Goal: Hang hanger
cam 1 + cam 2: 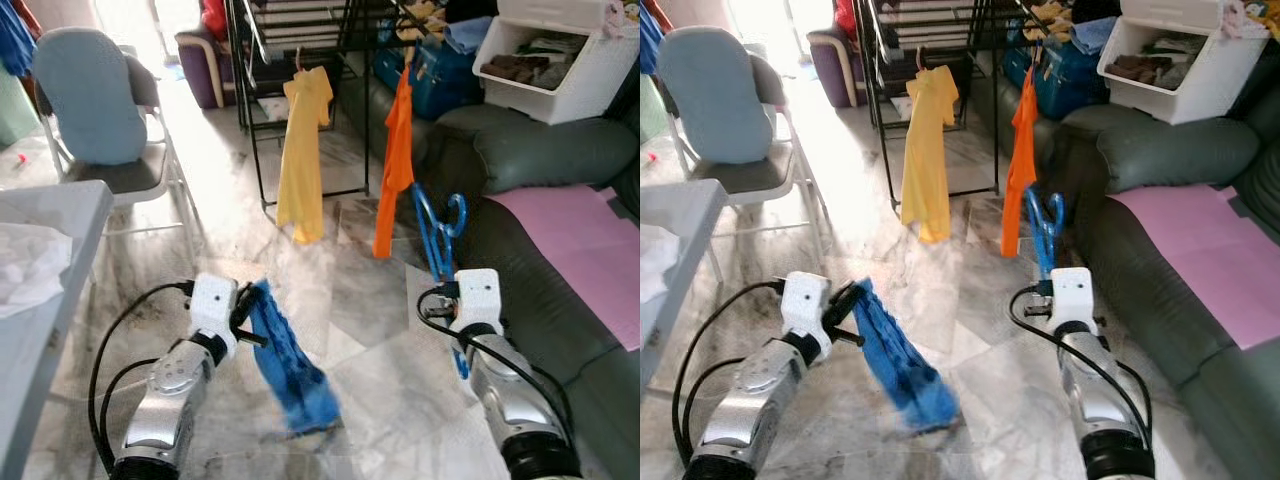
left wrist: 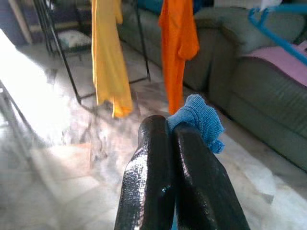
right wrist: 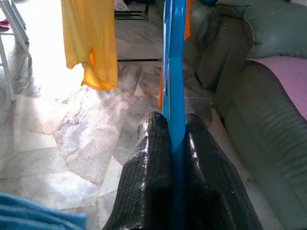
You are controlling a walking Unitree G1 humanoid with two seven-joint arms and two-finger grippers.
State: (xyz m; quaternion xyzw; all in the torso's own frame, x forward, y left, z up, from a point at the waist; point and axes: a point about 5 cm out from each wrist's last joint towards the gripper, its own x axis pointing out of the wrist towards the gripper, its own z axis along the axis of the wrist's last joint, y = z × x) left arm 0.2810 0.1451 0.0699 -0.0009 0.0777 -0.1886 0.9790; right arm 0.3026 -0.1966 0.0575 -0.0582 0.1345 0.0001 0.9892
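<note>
- Left eye view: the left gripper (image 1: 243,318) is raised low over a marble floor (image 1: 370,330), its black fingers pinching the top edge of a blue cloth (image 1: 290,365) that hangs down from it. The right gripper (image 1: 447,285) pinches a blue hanger (image 1: 437,228), which stands nearly upright with its hook at the top, just beside a grey sofa (image 1: 545,160). Ahead, a yellow shirt (image 1: 303,150) and an orange shirt (image 1: 397,160) hang from a black drying rack (image 1: 300,60). A pink mat (image 1: 585,240) lies on the sofa. A chair (image 1: 95,110) stands to the left, with a grey table (image 1: 40,240) nearer.
- Right eye view: the same scene, and a white storage bin (image 1: 1180,60) sits above the sofa back.
- Left wrist view: the two black fingers (image 2: 153,182) are pressed together on a bunched corner of the blue cloth, with both hanging shirts beyond.
- Right wrist view: the fingers (image 3: 153,177) clamp the hanger's blue bar between them; the bar runs straight away from the camera towards the orange shirt, between the yellow shirt and the sofa.
</note>
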